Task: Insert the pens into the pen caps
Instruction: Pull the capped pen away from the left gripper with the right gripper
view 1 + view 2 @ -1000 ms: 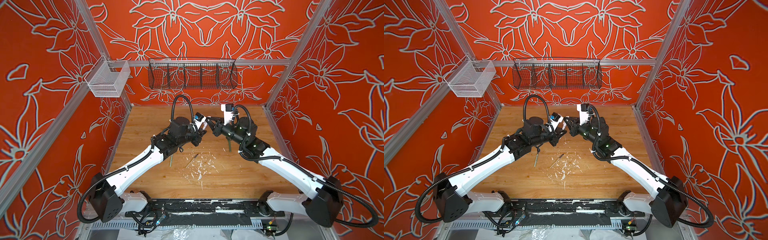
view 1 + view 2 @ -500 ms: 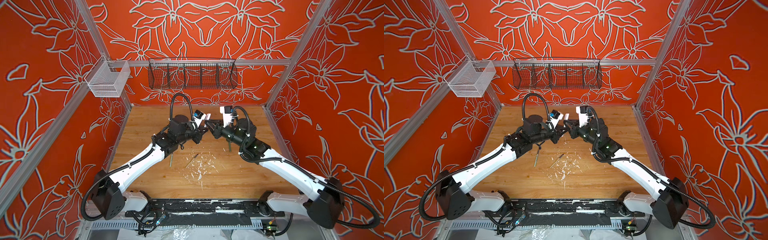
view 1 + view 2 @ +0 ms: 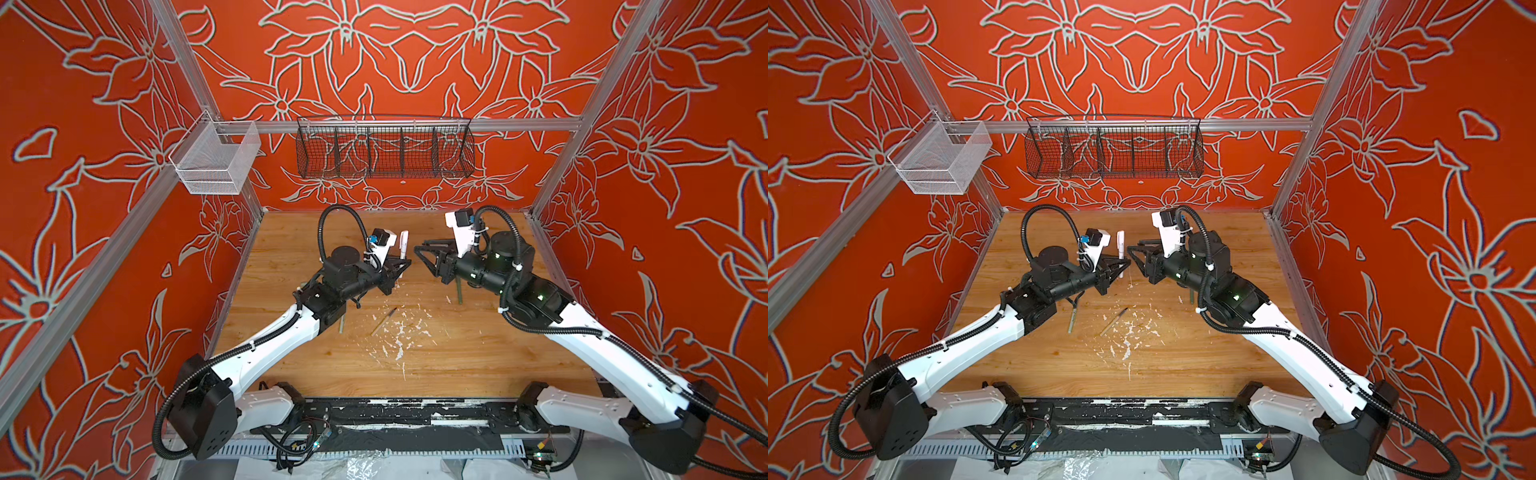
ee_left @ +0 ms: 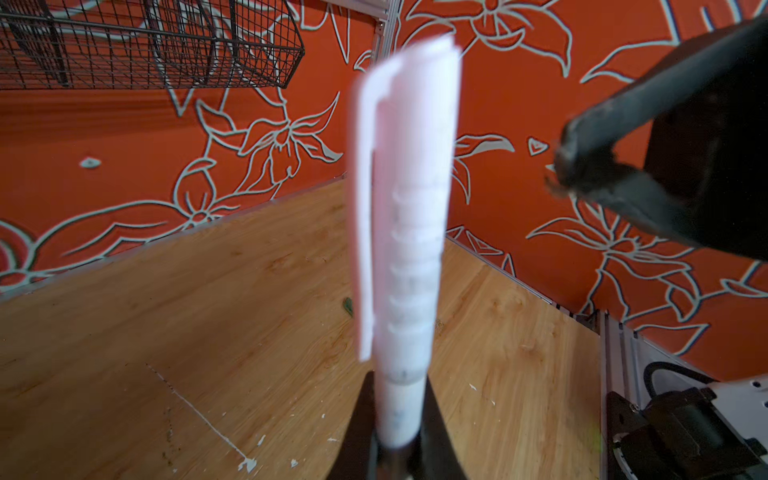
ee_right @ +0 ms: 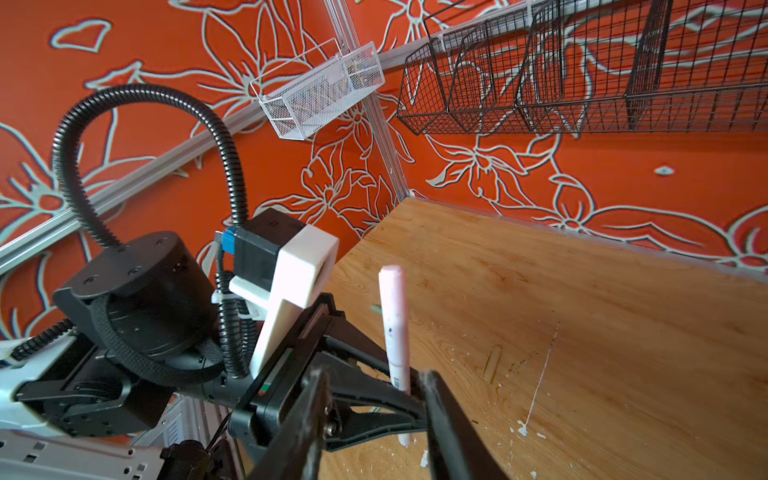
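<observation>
Left wrist view: capped pink pen (image 4: 405, 232) pinched by left tool (image 4: 399, 449); right tool (image 5: 374, 382) parted, empty.

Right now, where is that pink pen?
In both top views the pink capped pen stands upright above the middle of the wooden table, clamped in the left gripper, just apart from the right gripper.

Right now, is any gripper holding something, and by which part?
The left gripper pinches the capped pink pen low on its barrel, below the cap, standing upright. The right gripper is open and holds nothing.
</observation>
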Available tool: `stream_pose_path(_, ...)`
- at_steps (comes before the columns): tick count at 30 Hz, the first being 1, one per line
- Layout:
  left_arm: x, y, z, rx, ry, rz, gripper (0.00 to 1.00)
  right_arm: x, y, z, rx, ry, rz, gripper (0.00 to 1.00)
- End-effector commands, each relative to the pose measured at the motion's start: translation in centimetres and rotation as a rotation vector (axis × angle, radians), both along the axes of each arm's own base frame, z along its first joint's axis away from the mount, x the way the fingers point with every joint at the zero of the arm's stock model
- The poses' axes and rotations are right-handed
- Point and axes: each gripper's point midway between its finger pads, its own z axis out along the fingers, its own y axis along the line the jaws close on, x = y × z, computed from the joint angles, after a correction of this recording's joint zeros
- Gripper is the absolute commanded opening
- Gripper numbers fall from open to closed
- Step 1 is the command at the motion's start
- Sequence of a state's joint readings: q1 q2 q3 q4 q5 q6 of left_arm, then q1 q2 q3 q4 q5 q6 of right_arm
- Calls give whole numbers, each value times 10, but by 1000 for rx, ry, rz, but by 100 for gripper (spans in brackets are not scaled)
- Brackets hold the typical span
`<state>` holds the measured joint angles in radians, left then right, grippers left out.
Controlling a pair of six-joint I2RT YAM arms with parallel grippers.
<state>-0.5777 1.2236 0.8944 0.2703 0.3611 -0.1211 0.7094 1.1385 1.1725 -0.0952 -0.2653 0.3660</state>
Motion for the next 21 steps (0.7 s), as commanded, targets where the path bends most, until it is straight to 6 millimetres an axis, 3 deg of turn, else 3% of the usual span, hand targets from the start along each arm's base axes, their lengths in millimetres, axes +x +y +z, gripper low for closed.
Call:
stream_pose_path(1,-10,-1,25,-70,-45,-34,0,-1,17,-10,-25,34,73,37)
stream_pose_path(9,-13,0,24,-83,-38,-34,0,7,39,-24,-30,73,123,29)
stream_pose_path(19,-16,-2,25,-106,-26,-56,0,11,46,-21,-1,79,127,8)
stream_pose_path(21,-16,0,25,-113,-28,-48,15,13,44,-16,16,74,102,6)
